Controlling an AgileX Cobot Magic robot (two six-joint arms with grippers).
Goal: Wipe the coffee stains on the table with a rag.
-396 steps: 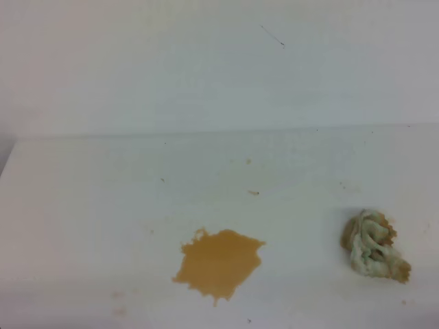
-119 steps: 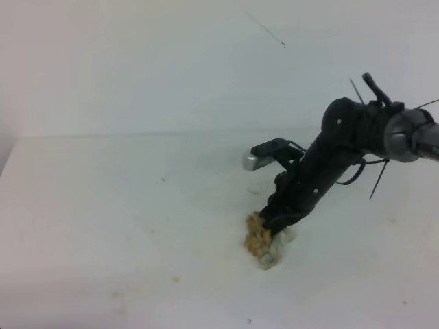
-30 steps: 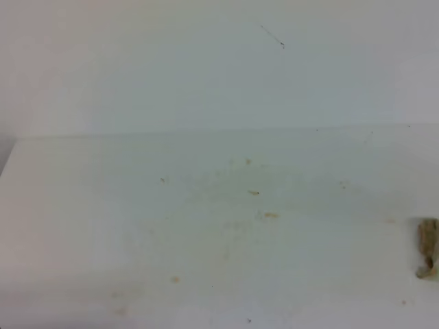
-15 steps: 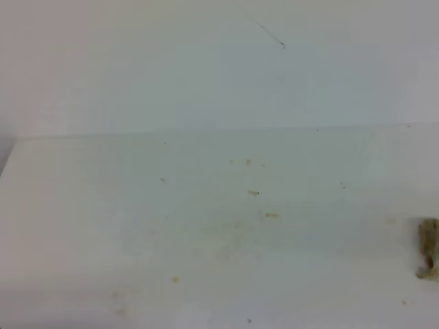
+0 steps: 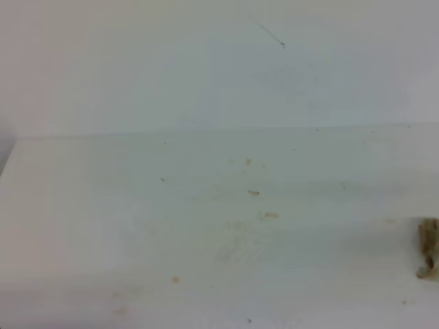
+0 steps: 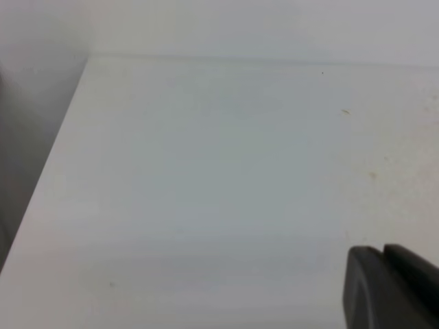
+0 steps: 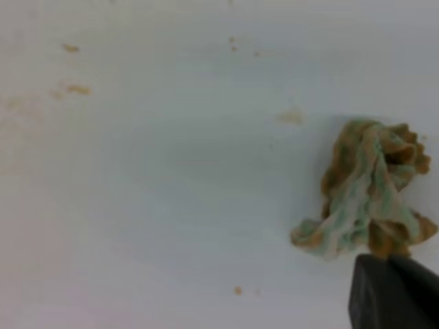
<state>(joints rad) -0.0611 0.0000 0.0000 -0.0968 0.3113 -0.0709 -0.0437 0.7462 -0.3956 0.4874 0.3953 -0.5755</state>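
Note:
The white table (image 5: 103, 219) shows no orange-brown coffee blotch; only a faint tan haze (image 5: 236, 243) and tiny specks mark its middle. The rag (image 5: 428, 248), a lumpy whitish-green wad blotched with tan-brown, lies free at the right edge of the exterior view. It also shows in the right wrist view (image 7: 363, 199), just above the dark tip of my right gripper (image 7: 392, 288), which does not touch it. My left gripper (image 6: 391, 288) shows only as a dark tip over bare table (image 6: 206, 171). Neither arm appears in the exterior view.
The white wall (image 5: 206, 62) rises behind the table's back edge. The table's left edge (image 6: 62, 157) drops off beside a grey wall. Small tan specks (image 5: 271, 215) dot the middle and front of the table.
Nothing has moved in the last second. Since 4 s ago the right arm has left the exterior view and the rag lies at the right edge. The blotch seen 13 s ago is gone.

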